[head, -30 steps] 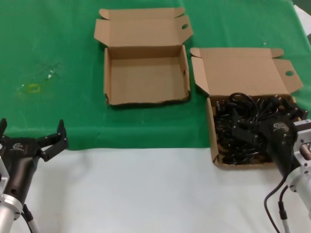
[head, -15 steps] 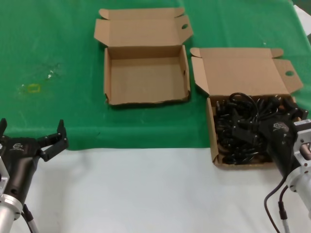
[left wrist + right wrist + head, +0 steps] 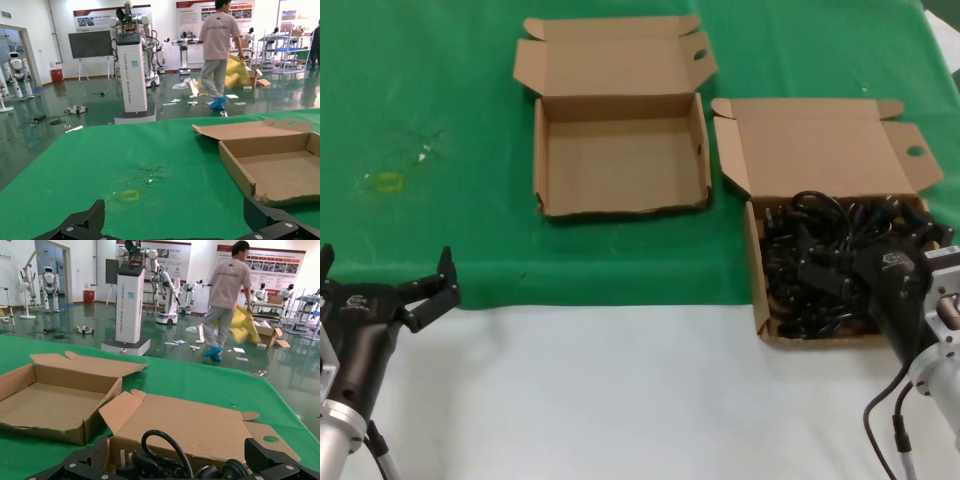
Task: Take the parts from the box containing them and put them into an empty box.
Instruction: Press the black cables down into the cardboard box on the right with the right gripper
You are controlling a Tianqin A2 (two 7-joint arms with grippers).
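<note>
Here's the full box [image 3: 825,220], sitting hard by the bench's right edge, tall plain lid [image 3: 815,150] thrown back toward the far edge with its holed ear on the right. Inside, a black tangle of parts [image 3: 820,265], cables and plugs heaped across the whole tray.

And the right gripper [image 3: 880,262] is right there, down at the near-right side of that heap, its black body over the box's near-right corner. From the right wrist view, both fingers [image 3: 95,457] stand wide apart, with a cable loop [image 3: 165,447] curling up between them — parts in the gap, but nothing is pinched.

Just left of the full box and a little farther back sits the empty box [image 3: 620,160], close beside it without touching, bare cardboard floor, lid with the narrow creased strip [image 3: 610,27] folded back, front wall wavy and worn. Both boxes rest on the green cloth [image 3: 440,100] covering the far part of the bench.

Over at the near-left corner, the left gripper [image 3: 380,280] hovers above the white strip [image 3: 620,390], spread wide and holding nothing, well apart from either box.
</note>
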